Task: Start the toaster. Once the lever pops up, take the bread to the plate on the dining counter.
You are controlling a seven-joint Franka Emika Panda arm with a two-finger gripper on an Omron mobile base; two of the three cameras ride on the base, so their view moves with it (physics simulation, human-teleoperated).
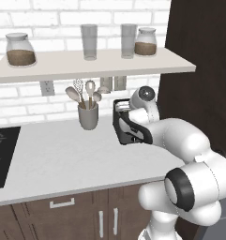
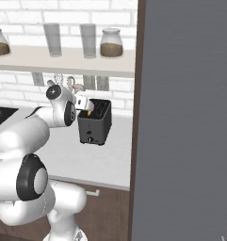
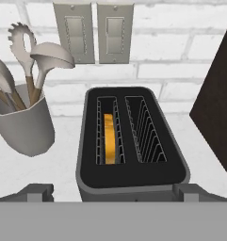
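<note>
The dark toaster (image 3: 131, 175) stands on the pale worktop against the brick wall, also seen as a black box (image 2: 96, 126) and half behind my arm (image 1: 118, 125). The bread (image 3: 109, 139) sits upright and deep in its left slot, showing an orange-brown edge (image 2: 89, 113); the right slot is empty. My gripper (image 3: 115, 190) hovers over the toaster's near end, open, fingers spread narrower than the toaster and holding nothing. The white hand (image 2: 83, 102) is just above the toaster's top. The plate and the dining counter are out of view.
A grey utensil cup (image 1: 88, 116) with spoons stands left of the toaster. A black cooktop (image 1: 2, 154) lies at the far left. A shelf (image 1: 86, 64) with jars and glasses hangs above. A tall dark cabinet side (image 1: 199, 84) rises right of the toaster.
</note>
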